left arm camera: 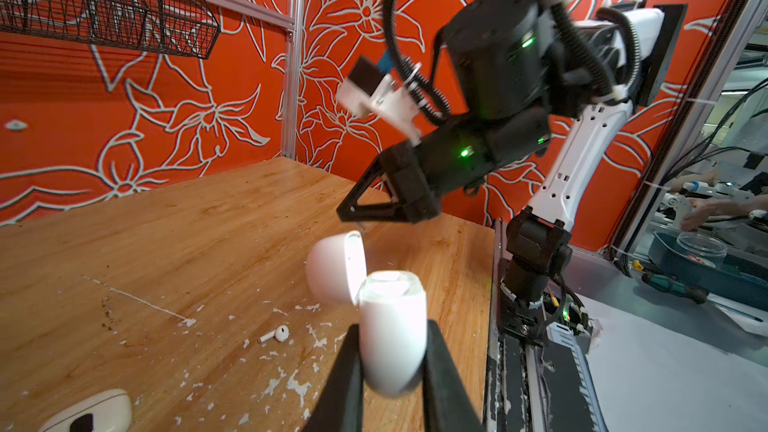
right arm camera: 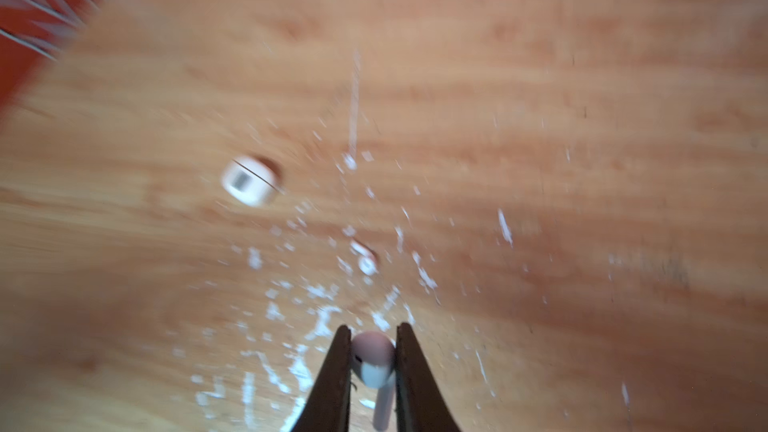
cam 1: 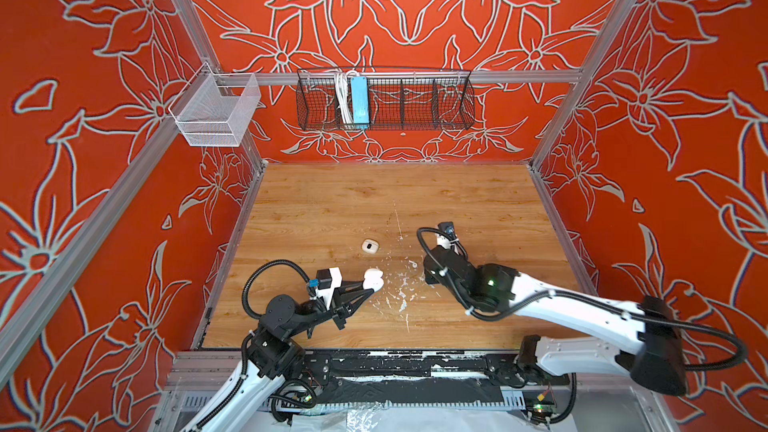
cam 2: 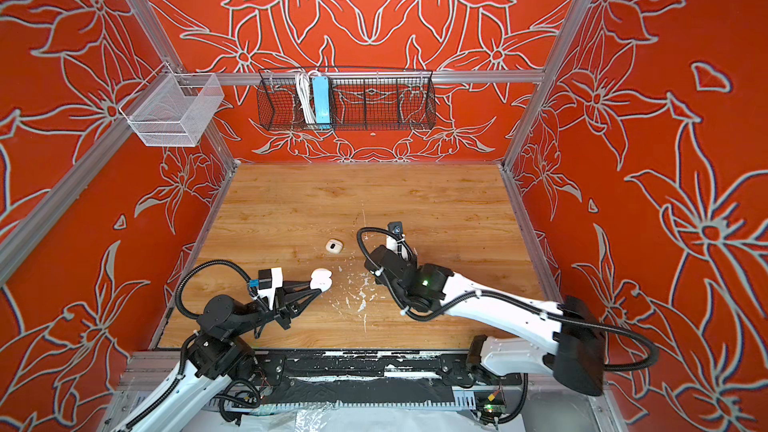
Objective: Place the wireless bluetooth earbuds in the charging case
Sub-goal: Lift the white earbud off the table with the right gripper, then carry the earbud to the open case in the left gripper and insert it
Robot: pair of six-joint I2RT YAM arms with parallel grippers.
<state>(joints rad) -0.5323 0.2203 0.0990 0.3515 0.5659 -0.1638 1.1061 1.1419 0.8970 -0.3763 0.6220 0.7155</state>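
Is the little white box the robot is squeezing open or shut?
Open: the glossy white oval charging case in the left end effector has its lid swung back, baring its top.

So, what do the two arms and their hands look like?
The left arm and the right arm have white shells and black joint housings, each with a black ribbed cable looping along it. Green lights glow on the right one. The left hand and right hand have thin black fingers.
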